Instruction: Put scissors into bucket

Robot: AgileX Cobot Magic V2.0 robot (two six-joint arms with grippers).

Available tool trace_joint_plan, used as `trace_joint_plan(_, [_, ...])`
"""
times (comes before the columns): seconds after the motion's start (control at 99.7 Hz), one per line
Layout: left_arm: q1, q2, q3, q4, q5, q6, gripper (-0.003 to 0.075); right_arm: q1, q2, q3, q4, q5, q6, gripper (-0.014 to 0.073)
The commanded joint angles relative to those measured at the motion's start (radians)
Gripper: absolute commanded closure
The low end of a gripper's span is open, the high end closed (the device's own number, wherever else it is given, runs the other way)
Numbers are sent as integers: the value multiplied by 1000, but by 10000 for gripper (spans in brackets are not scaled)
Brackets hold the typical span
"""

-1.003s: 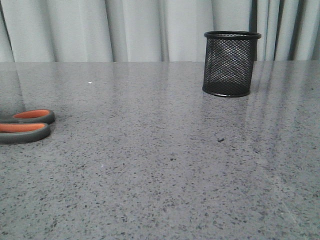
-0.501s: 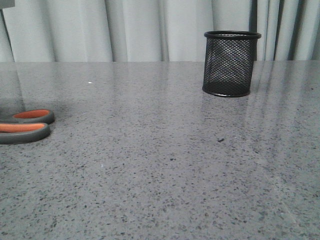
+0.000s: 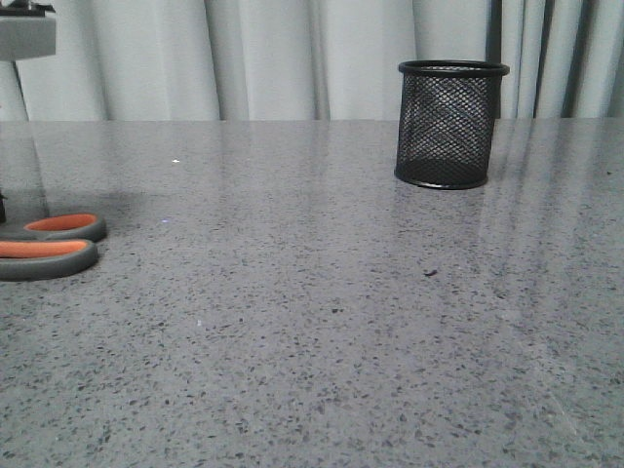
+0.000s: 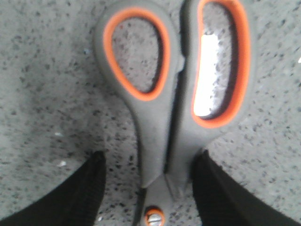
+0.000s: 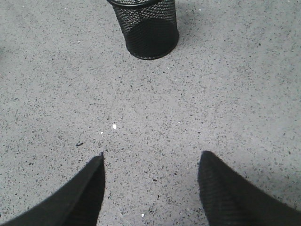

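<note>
Left claw is spread wide, we see, with one dark finger on each side of the scissors near the pivot screw and neither finger touching them yet. They lie flat on the desk, closed, orange-lined loops toward the top of that frame. The right claw is likewise released, holding nothing, hanging over bare speckled desk with the bucket at the top centre of its view.

We judge the step in hand to be the grasp. To do it well, we would sink until the fingertips nearly meet the desk, keep the neck just above the screw centred between them, then close squarely so the scissors do not swivel or slide. A grip near the pivot should hold both halves shut for the lift.

In the front view only the scissors' handles show, at the left edge, with the bucket upright well apart at the upper right; a pale part of the arm shows at its top left corner, not the claw. Only the left wrist view shows the fingers flanking the neck.
</note>
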Motion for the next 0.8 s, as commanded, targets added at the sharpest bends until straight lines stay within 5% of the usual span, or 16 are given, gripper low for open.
trace_joint_plan(0.0, [-9, -19, -25, -17, 52, 0, 332, -1, 9, -35, 6, -57, -13, 202])
trace_joint_plan(0.301, [-11, -19, -25, -24, 52, 0, 362, -1, 9, -35, 6, -57, -13, 202])
trace_joint_plan(0.612, [-69, -19, -25, -24, 52, -33, 734, -1, 9, -35, 6, -57, -13, 202])
trace_joint_plan(0.792, [-67, -19, -25, -24, 52, -64, 738, -1, 9, -35, 6, -51, -13, 202])
